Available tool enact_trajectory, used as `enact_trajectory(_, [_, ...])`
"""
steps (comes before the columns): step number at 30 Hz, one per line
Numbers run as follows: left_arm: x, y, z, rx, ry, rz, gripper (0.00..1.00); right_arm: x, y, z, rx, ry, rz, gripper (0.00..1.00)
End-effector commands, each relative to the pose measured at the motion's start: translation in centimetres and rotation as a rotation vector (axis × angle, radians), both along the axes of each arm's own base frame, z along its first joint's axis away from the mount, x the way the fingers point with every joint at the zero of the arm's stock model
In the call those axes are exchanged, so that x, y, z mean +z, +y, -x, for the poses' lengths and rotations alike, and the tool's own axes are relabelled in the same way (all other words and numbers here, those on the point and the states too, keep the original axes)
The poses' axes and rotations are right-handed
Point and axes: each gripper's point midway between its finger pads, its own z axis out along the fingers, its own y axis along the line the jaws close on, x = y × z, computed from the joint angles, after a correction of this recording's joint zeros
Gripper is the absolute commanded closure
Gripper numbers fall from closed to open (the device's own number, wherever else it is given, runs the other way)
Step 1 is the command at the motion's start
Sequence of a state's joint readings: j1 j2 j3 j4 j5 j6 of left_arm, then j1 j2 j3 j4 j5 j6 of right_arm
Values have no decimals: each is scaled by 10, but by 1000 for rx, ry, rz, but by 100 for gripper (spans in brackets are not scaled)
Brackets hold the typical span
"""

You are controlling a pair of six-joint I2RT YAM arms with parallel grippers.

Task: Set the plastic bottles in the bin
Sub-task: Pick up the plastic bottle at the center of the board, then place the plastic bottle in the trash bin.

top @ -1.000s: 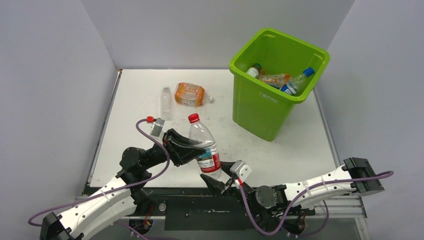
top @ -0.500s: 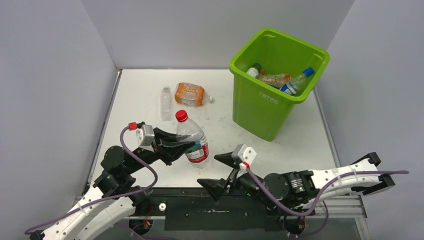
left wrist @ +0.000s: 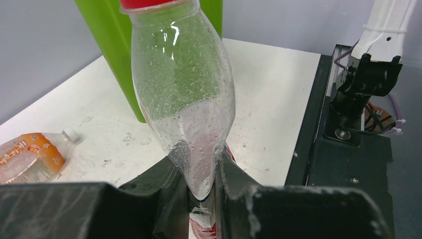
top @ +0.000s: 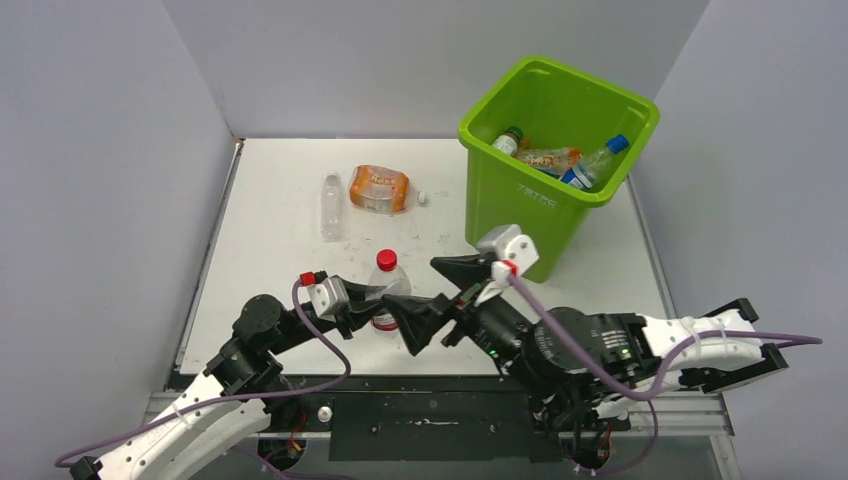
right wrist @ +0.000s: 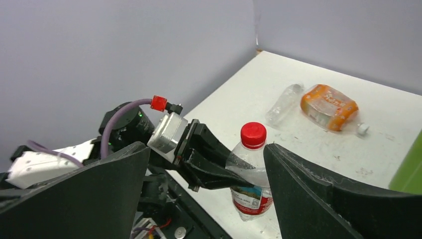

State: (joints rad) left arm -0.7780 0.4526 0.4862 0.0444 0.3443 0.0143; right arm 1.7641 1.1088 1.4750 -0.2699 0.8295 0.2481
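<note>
The left gripper [top: 368, 312] is clamped on the pinched waist of a red-capped bottle [top: 386, 288], which it holds upright, cap up. The right gripper [top: 437, 297] is spread wide, both fingers still short of that bottle and touching nothing.

A second ago the right arm lay low at the near edge, well short of the bottle. It has since risen. Meanwhile the left arm has drawn the bottle down and straightened it. This looks like a handover to the arm nearer the bin [top: 520, 205], so the right jaws probably need to close before the left ones let go. From overhead I cannot tell whether the bottle's base rests on the table [top: 270, 265] or hangs just above it.

The held bottle sits left of the bin and nearer the arms. Farther left of the bin, an orange-labelled bottle [top: 379, 188] and a clear bottle [top: 331, 205] lie flat and untouched. Inside the bin lie at least three bottles [top: 550, 158].

The table is white and scuffed, with plain grey walls [top: 110, 150] on three sides.
</note>
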Motion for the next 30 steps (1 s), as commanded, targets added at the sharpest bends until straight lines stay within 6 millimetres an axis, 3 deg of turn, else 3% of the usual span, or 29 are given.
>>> enact_trajectory(1, [26,1,5,-15,-99,82,100,-26,10,-26,-145,-34,165,15])
enact_trajectory(7, [22,0,10,-43,-89,79,100,-49,31,-74,-130,63,168,23])
enact_trajectory(15, [22,2,14,-49,-95,84,100,-71,51,-93,-120,90,206,25])
enact_trajectory(20, [24,3,16,-54,-97,91,100,-90,55,-108,-116,133,229,41])
enact_trajectory(27, [26,4,15,-49,-101,100,100,-103,59,-111,-87,165,267,67])
enact_trajectory(30, [27,4,16,-51,-104,103,100,-110,60,-109,-74,181,303,58])
